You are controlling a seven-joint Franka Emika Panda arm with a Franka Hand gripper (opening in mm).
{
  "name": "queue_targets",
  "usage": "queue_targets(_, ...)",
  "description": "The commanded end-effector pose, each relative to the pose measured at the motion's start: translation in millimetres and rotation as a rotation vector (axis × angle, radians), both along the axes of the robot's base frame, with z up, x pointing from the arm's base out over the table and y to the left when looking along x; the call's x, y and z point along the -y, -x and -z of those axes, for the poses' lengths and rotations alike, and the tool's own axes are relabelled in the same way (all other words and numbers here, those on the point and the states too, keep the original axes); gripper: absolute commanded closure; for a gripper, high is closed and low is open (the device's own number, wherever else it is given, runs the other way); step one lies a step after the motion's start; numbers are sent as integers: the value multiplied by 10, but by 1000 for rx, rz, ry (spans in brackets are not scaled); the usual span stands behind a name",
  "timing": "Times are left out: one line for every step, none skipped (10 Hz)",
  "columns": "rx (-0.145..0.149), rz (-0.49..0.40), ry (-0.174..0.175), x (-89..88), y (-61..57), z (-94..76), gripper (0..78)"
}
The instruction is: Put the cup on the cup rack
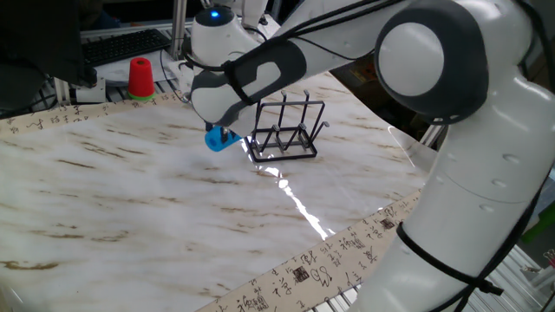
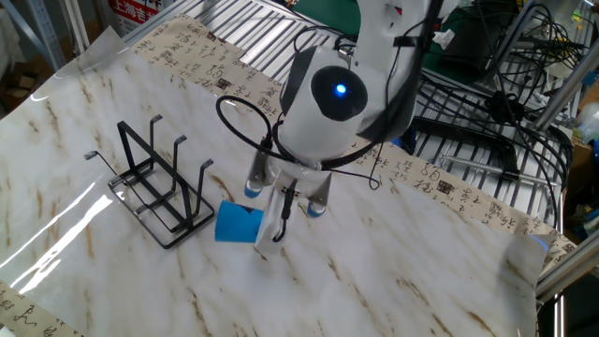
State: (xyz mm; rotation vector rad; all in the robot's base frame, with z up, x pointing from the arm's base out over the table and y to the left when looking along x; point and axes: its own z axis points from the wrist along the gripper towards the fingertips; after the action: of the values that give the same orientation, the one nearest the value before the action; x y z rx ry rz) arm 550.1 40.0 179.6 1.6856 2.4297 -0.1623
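Observation:
The blue cup point(image 1: 218, 139) point(image 2: 238, 225) hangs on its side in the air, just off the marble table, to the left of the black wire cup rack point(image 1: 284, 132) point(image 2: 157, 186) in one fixed view. My gripper point(image 1: 225, 135) point(image 2: 270, 226) is shut on the cup's base end. In the other fixed view the cup sits close to the rack's near corner, at about the height of the prong tips. No cup is on the rack's prongs.
A red cup point(image 1: 140, 77) stands at the table's far edge beside a keyboard. A patterned cloth strip point(image 1: 312, 269) runs along the table's border. Metal slats and cables point(image 2: 487, 103) lie beyond the table in the other fixed view.

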Motion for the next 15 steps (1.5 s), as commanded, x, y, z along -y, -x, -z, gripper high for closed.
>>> queue_targets(-99,-91,-163,220,-18,-365,761)
queue_targets(-99,-96,-178,259,-19,-413,761)
queue_targets(-111,-108,-178,275,-23,-435,761)
queue_targets(-127,-111,-190,284,-38,-454,761)
queue_targets(-134,-115,-197,301,-49,-481,761)
queue_targets(-140,-114,-203,328,-61,-518,761)
queue_targets(-138,-102,-220,344,-67,-538,761)
queue_targets(-134,-76,-264,386,-70,-583,761)
queue_targets(-137,-75,-268,397,-67,-592,761)
queue_targets(-143,-70,-279,446,-51,-630,761)
queue_targets(-143,-56,-293,471,-45,-650,761)
queue_targets(-142,-46,-297,480,-47,-659,761)
queue_targets(-146,-27,-310,491,-67,-680,761)
queue_targets(-150,-23,-313,496,-74,-689,761)
queue_targets(-180,-16,-320,539,-107,-743,761)
